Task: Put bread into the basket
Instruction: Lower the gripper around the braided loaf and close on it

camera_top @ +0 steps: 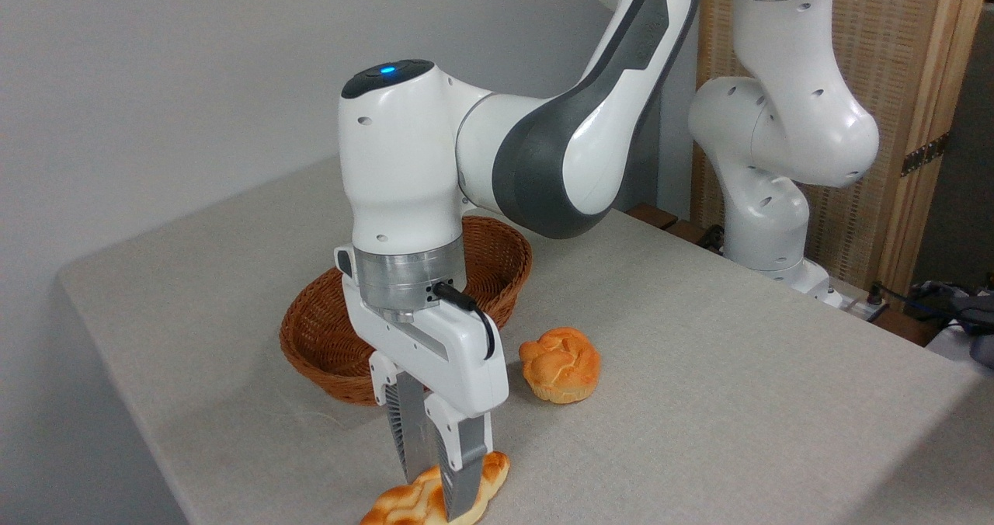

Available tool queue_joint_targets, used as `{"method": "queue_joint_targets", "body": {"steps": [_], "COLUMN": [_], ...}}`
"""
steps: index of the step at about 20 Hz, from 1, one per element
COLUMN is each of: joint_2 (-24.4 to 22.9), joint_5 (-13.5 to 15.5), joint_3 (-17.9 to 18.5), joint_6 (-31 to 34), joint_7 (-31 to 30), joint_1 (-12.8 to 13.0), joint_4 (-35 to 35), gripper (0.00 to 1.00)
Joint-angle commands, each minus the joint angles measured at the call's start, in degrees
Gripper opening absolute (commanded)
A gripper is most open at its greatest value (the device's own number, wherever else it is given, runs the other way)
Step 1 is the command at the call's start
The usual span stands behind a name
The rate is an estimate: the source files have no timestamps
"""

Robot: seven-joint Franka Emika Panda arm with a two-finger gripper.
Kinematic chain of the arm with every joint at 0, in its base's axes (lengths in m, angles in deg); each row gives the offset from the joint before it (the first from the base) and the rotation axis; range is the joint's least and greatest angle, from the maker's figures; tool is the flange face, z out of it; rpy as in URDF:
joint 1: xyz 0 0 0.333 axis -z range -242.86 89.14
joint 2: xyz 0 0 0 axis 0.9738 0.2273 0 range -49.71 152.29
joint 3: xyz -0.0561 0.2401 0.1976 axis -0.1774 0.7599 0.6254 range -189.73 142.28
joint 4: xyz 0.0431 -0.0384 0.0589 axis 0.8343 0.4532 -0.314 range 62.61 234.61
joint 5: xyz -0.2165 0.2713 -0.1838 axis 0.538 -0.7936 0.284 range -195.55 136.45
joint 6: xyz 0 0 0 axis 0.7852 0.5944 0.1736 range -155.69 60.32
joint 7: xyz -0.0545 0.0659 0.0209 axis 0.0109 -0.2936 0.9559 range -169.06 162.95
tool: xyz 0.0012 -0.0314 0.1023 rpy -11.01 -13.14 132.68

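One basket (326, 331) is seen on the counter (699, 370), left of centre and farther back than the other things; its visible inside appears empty, though much of it is hidden behind the arm. Nearer, at the bottom edge of the view, one bread (404, 505) lies flat on the counter, partly cut off by the frame. The end effector (439, 494) is lowered straight onto it, its fingers (464, 471) set wide across the middle of the loaf, one on each side. They are only starting to close on it, and the loaf is not lifted.

The grasping step is judged to be in hand. For the next move, a firm hold is called for, then a straight lift, a carry back and slightly left over the rim, and a release inside the basket.

To the right, one round knotted bun (561, 366) sits between basket and loaf, apart from both; it is best left untouched. Two arms are counted.
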Motion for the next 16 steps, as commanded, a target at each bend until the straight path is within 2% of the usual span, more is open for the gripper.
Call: {"method": "queue_joint_targets", "body": {"steps": [1, 7, 9, 12, 16], "joint_2": [-1.14, -1.14, -1.14, -1.14, -1.14], "joint_5": [-0.18, -0.18, -0.18, -0.27, -0.18], "joint_3": [0.01, 0.01, 0.01, 0.01, -0.08], "joint_6": [-1.38, -1.38, -1.38, -1.38, -1.3], "joint_7": [0.76, 1.02, 1.46, 1.81, 1.81], "joint_1": [-0.05, -0.05, -0.05, -0.05, 0.04], "joint_4": [1.75, 1.75, 1.75, 1.75, 1.75], "gripper": [0.19, 0.16, 0.1, 0.1, 0.05]}}
